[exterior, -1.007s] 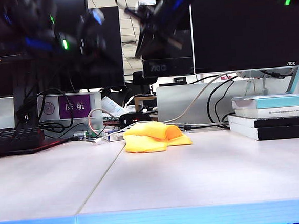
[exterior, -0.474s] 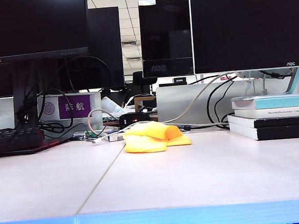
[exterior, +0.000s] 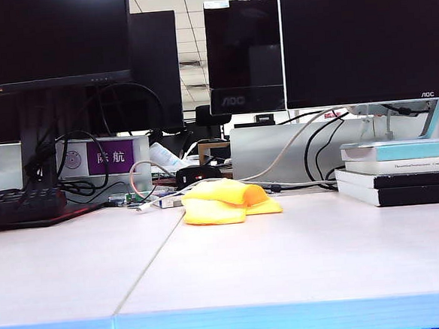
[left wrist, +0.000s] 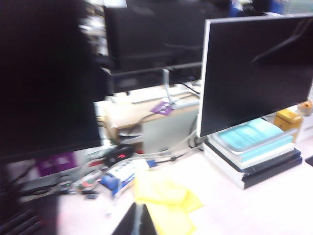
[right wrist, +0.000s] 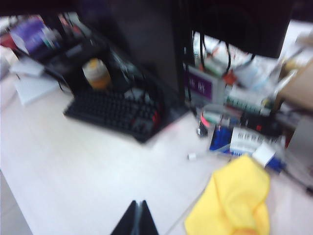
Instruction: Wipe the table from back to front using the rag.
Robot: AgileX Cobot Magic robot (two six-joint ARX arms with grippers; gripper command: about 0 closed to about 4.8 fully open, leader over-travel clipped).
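Rag: yellow, crumpled in a heap at the back of the table, just right of the seam, before the monitors and cables. Left gripper and right gripper: both clenched with fingertips together, grasping nothing, aloft above the table, apart from the rag; neither appears in the exterior view.

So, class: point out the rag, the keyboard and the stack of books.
rag (exterior: 226,202), exterior view, middle of the yellow folds.
keyboard (right wrist: 115,111), right wrist view, middle of the keys.
stack of books (exterior: 401,171), exterior view, spines.
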